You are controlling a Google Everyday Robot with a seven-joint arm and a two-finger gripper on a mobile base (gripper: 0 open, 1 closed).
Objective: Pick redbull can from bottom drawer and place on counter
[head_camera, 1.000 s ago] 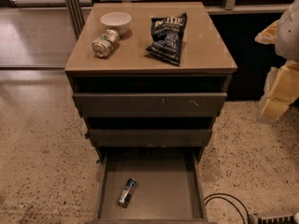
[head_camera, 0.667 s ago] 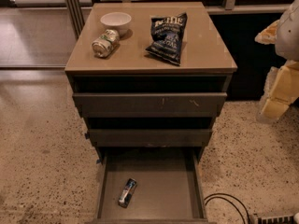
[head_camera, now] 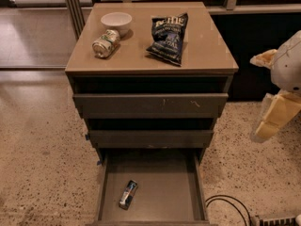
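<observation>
The redbull can [head_camera: 128, 194], slim and silver-blue, lies on its side on the floor of the pulled-out bottom drawer [head_camera: 155, 178], towards its front left. The tan counter [head_camera: 202, 46] is the top of the cabinet. My gripper [head_camera: 276, 100], white and pale yellow, hangs at the right edge of the camera view. It is beside the cabinet at about the height of the upper drawers, well above and to the right of the can. It holds nothing that I can see.
On the counter stand a white bowl [head_camera: 116, 21], a fatter green-and-white can [head_camera: 105, 43] on its side and a dark chip bag [head_camera: 168, 37]. The two upper drawers are slightly open. A black cable [head_camera: 230, 206] lies on the speckled floor at the right.
</observation>
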